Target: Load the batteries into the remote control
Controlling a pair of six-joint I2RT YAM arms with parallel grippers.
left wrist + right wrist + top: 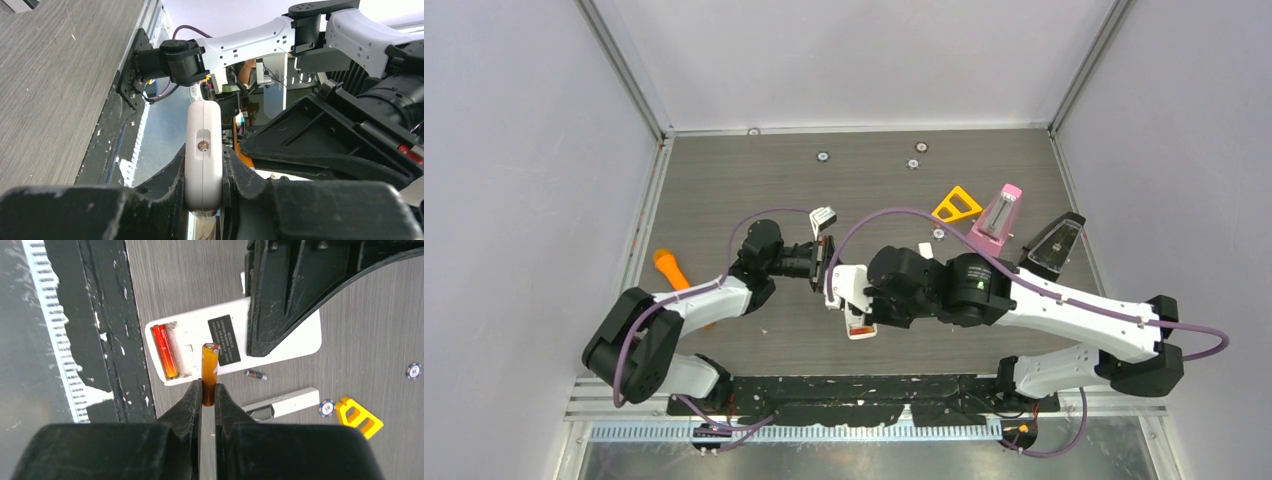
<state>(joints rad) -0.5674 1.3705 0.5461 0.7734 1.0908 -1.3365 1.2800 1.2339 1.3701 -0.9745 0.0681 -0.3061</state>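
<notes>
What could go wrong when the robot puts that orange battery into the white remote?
The right gripper pinches the orange battery only by its lower end, so it could tilt or slip when pushed. The free slot beside the loaded battery in the remote looks tight, so it might jam. The left gripper clamps the remote by its flat faces; a hard push might twist it.

Far end of remote (192, 337) sits between fingers of left gripper (204, 162); first battery (165, 351) lies in its open bay (183, 354) at near end. Second battery (209, 371) is pinched in right gripper (208, 388), above remote's middle. Third battery (255, 374) lies on table (175, 280), between remote and loose strip (282, 404).
</notes>
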